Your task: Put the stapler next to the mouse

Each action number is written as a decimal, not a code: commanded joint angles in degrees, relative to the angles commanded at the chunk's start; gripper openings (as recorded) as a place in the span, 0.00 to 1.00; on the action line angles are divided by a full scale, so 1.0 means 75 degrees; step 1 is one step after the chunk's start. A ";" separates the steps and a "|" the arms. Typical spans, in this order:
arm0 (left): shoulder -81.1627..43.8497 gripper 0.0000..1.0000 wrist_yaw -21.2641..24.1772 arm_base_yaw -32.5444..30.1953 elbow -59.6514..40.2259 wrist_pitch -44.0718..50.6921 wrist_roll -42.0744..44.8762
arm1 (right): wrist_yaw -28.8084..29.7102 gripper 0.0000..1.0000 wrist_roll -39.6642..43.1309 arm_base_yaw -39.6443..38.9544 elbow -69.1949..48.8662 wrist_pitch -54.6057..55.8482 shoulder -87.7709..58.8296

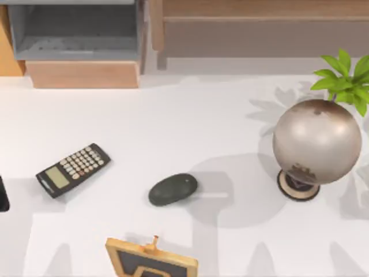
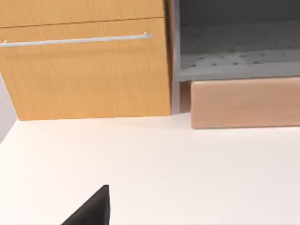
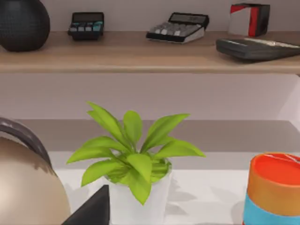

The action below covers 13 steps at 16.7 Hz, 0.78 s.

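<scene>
The mouse (image 1: 173,189) is a dark oval pebble lying near the middle of the white table (image 1: 173,127). The stapler is out of view. A dark part of my left arm (image 1: 3,194) sits at the table's far left edge, well left of the mouse. In the left wrist view a black piece of my left gripper (image 2: 91,211) hangs over bare table, facing a wooden drawer front. A black piece of my right gripper (image 3: 93,208) shows in the right wrist view, in front of a potted plant.
A black calculator (image 1: 73,169) lies left of the mouse. A globe (image 1: 316,142) and a plant (image 1: 346,78) stand at the right, a small framed board (image 1: 151,261) at the front edge. A wooden cabinet (image 1: 81,46) and a shelf (image 1: 259,23) line the back. An orange-and-blue cup (image 3: 274,190) stands near the plant.
</scene>
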<state>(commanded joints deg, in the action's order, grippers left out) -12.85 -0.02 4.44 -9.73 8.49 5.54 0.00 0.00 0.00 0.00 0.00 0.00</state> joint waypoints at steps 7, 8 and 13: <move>-0.4832 1.00 -0.0007 0.1380 -0.3026 0.2641 0.1723 | 0.0000 1.00 0.0000 0.0000 0.0000 0.0000 0.0000; -0.5607 1.00 -0.0008 0.1592 -0.3491 0.3046 0.1988 | 0.0000 1.00 0.0000 0.0000 0.0000 0.0000 0.0000; -0.9098 1.00 -0.0013 0.2540 -0.5570 0.4859 0.3171 | 0.0000 1.00 0.0000 0.0000 0.0000 0.0000 0.0000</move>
<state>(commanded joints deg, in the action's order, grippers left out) -81.09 -0.12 23.49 -51.51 44.94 29.32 0.00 0.00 0.00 0.00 0.00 0.00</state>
